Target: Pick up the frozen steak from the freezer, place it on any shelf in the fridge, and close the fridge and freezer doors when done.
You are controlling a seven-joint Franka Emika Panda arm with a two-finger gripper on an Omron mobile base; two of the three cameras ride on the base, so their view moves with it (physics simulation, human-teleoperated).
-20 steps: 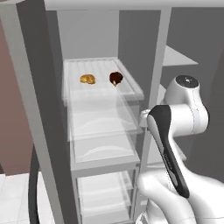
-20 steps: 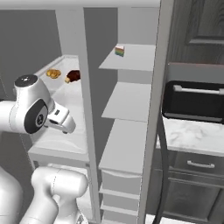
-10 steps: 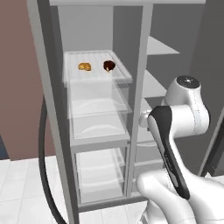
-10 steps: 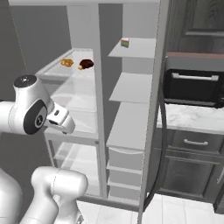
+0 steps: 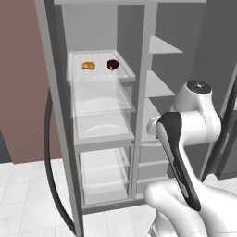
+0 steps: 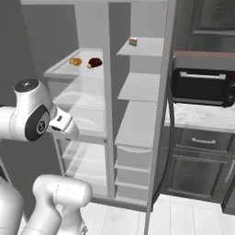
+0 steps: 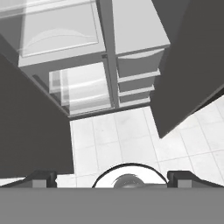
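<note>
toaster oven [image 6: 200, 86]: black, on counter | golden-orange lump [image 5: 88, 65]: on ribbed tray | floor [image 7: 131, 144]: white tiles

You're looking down at white floor tiles [image 7: 131, 144] — ahead stand the freezer's clear drawers [image 7: 81, 89] and, beside them, the fridge's grey drawers [image 7: 135, 83]. Dark open doors [image 7: 188, 65] flank both sides; your fingers [image 7: 41, 177] sit spread wide.
</note>
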